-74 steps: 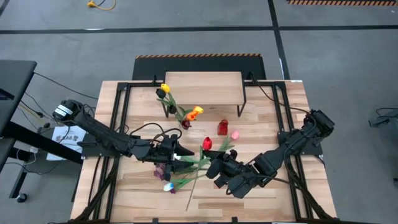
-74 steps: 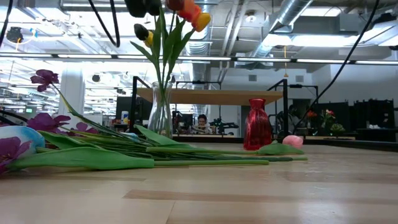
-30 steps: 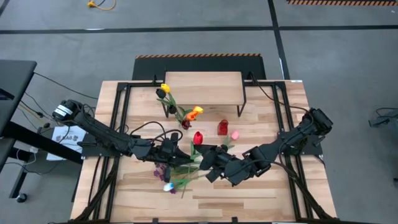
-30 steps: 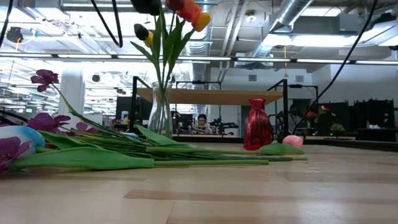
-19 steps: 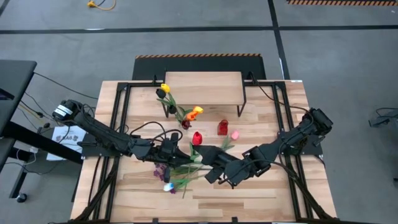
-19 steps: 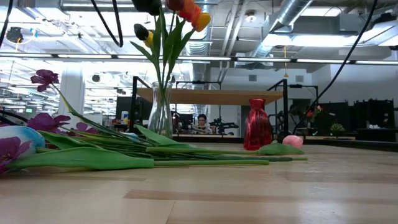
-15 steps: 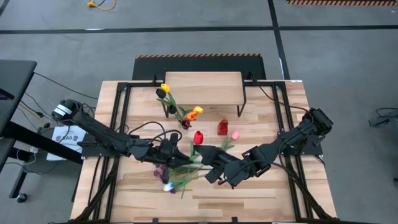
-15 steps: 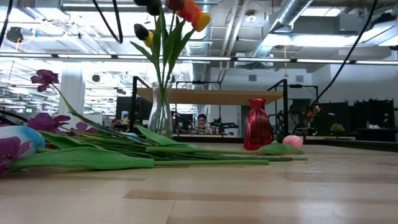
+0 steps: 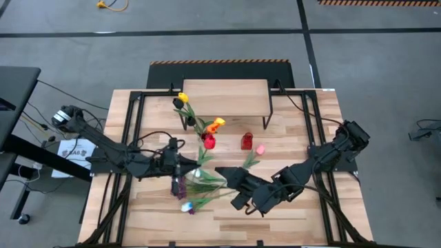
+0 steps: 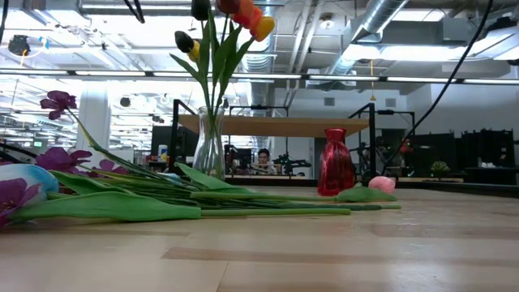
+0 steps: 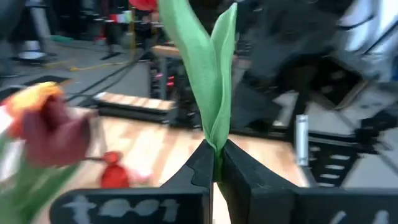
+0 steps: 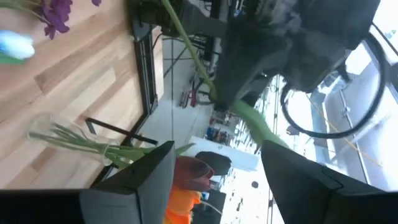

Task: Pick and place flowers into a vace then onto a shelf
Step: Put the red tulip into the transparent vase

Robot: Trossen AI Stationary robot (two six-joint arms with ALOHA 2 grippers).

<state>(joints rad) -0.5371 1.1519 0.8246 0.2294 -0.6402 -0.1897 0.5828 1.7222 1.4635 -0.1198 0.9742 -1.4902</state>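
I have the left gripper [image 11: 214, 163] pinched on 1 tulip [image 9: 208, 142] by its stem, at centre-left of the high view. Its long axis runs from my fingers toward upper right, and its red head sits just below the orange blooms already in the clear vase [image 10: 209, 144]. The vase lies up and right of that gripper, so I judge the stem must be kept upright and carried that way. My right gripper [image 12: 217, 155] stands spread wide and empty, lower centre, close beside the pile of flowers [image 9: 200, 196]. The red vase [image 9: 247, 141] and the shelf [image 9: 225, 97] stand behind, clear of the path.
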